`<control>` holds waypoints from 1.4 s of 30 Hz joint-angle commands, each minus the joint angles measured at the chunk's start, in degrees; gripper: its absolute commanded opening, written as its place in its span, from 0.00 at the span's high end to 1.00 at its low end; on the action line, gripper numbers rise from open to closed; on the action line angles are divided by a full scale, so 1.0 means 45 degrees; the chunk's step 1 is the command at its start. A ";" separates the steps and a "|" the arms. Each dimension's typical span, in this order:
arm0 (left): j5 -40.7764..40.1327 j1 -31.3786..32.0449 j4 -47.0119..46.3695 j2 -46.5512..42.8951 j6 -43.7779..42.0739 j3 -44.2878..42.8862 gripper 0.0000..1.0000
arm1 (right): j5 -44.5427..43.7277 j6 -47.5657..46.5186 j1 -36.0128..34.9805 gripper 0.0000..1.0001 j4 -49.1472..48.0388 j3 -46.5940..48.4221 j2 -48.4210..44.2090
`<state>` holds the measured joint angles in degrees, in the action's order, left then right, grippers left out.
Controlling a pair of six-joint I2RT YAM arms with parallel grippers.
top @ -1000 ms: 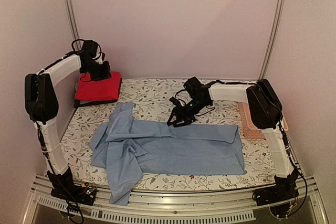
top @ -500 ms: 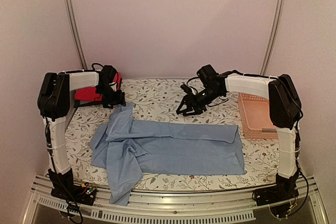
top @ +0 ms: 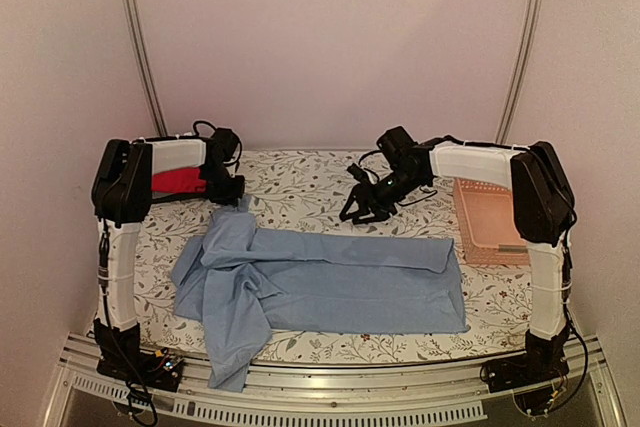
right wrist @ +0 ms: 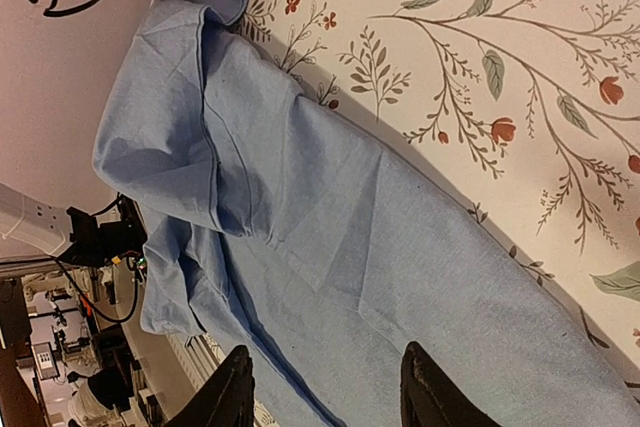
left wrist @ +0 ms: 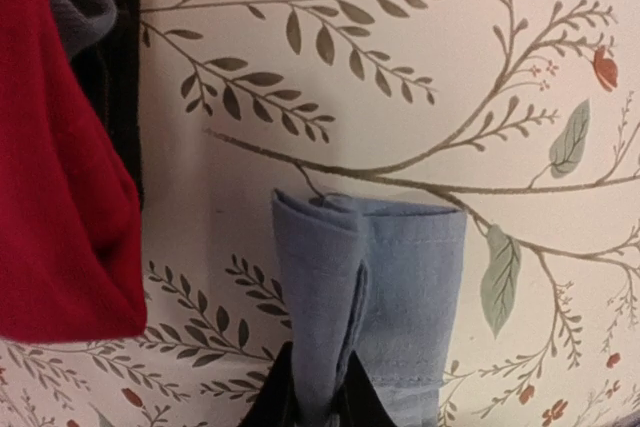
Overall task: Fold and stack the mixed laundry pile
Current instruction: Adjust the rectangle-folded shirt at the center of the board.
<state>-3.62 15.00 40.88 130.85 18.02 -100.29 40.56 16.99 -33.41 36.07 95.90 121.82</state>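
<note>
Shift of the left arm: a second ago it sat over the red garment (top: 172, 182) at 10 o'clock on the tabletop (top: 300, 172). It has since swung in toward 11 o'clock, to the far end of the light blue shirt (top: 330, 282). Left fingers (top: 232, 193) opened wide on the way and have now come together. The wrist view shows them pinched on a fold of the sleeve cuff (left wrist: 370, 287), with the red cloth just beside it at 9 o'clock.

Right arm also pulled back from the shirt's top edge toward 12 to 1 o'clock. Right fingers (top: 360, 209) hang spread apart with nothing between them, above bare cloth, in front of the shirt's far hem.

Shirt lies flat across the middle, body running from 8 to 4 o'clock. One sleeve reaches up to 11, and a corner drapes off the near edge at 7. Pink basket (top: 490, 222) sits at 3 o'clock, untouched.

Judgement: red piece looks parked and done with. The shirt fold is just starting with a sleeve grab, and stacking is still ahead.
</note>
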 commanded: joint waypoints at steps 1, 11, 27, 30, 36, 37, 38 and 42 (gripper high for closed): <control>0.0137 0.0427 0.0176 0.0353 -0.0562 0.0491 0.97 | -0.0358 -0.0311 0.0353 0.51 0.0348 0.0056 -0.0476; 0.1518 0.0883 -0.0334 -0.5082 -0.0772 0.0082 1.00 | 0.0652 -0.0597 0.0530 0.47 0.0322 0.0569 -0.1572; 0.4829 0.5500 -0.4701 -1.2457 -0.0120 0.5465 1.00 | 0.2550 -0.1008 -0.0699 0.28 -0.1723 0.0446 -0.4007; 0.4566 0.6312 -0.4376 -1.2656 -0.0245 0.5433 0.99 | 0.2728 -0.1635 -0.1294 0.28 -0.1598 0.0638 -0.4262; 0.4036 0.7306 -0.4320 -1.3132 -0.0687 0.5781 0.98 | 0.3264 -0.1768 -0.2022 0.29 -0.1922 0.1103 -0.4631; 0.3879 0.7385 -0.4273 -1.3173 -0.0768 0.5814 0.98 | 0.3362 -0.1765 -0.2097 0.30 -0.1967 0.1186 -0.4689; 0.3686 0.7481 -0.4219 -1.3178 -0.0836 0.5821 0.98 | 0.3413 -0.1779 -0.2189 0.32 -0.1980 0.1248 -0.4796; 0.3425 0.7735 -0.4123 -1.3113 -0.0965 0.5761 0.98 | 0.3801 -0.1768 -0.2464 0.40 -0.1886 0.1509 -0.4922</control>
<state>14.13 48.27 22.96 72.31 15.20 -75.00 54.76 9.72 -43.57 28.58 100.01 102.76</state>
